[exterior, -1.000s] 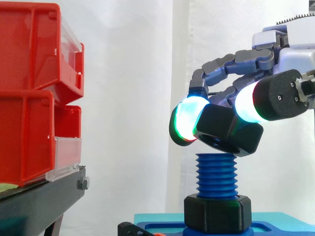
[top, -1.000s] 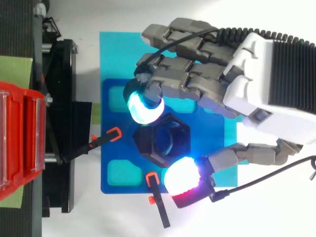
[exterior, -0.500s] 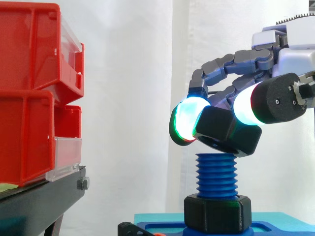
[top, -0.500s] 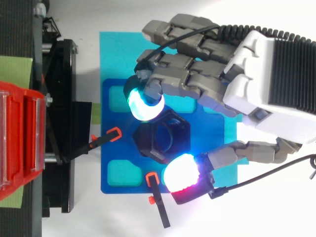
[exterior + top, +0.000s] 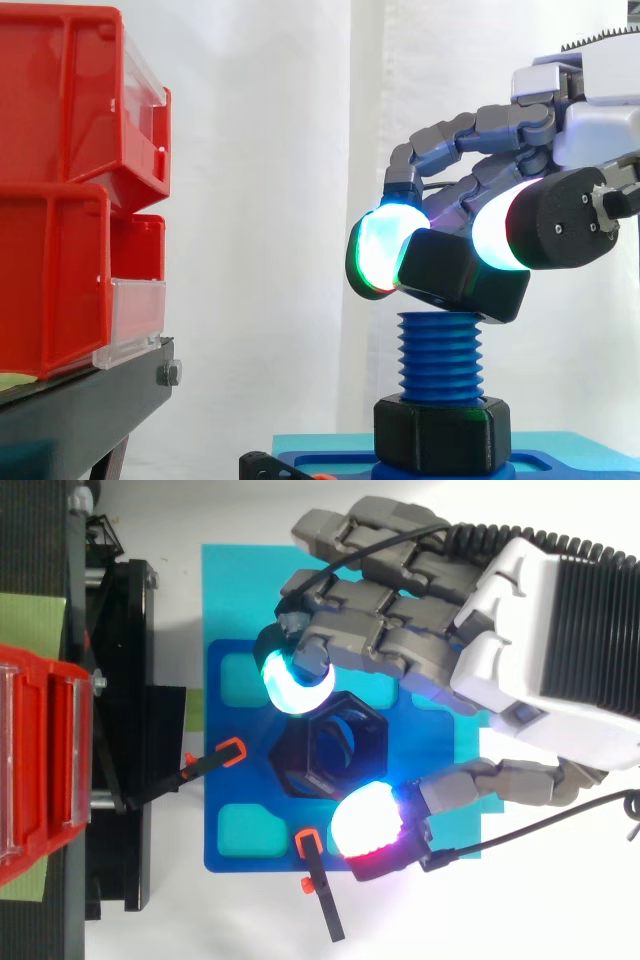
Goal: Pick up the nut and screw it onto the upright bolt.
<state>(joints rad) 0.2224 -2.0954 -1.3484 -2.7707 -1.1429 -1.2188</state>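
The black hex nut [image 5: 462, 281] is pinched between the glowing fingertip pads of my hand [image 5: 590, 120], a finger pad [image 5: 374, 253] on its left and the thumb pad on its right. It hangs tilted, just above the tip of the blue threaded bolt [image 5: 440, 355], which stands upright in a black hex base [image 5: 443, 433]. From above, the nut [image 5: 329, 752] lies over the bolt, whose blue shows through its hole, with my hand [image 5: 520, 630] reaching in from the right.
The bolt stands on a blue plate [image 5: 235, 815] over a cyan mat [image 5: 230, 590]. Red bins [image 5: 70, 190] sit stacked on a black stand [image 5: 80, 410] to the left. Small orange-tipped black clamps [image 5: 318, 885] lie at the plate's edge.
The nut has sunk slightly toward the bolt tip and turned a little in the pinch; the thumb has shifted with it. The bolt and plate have not moved.
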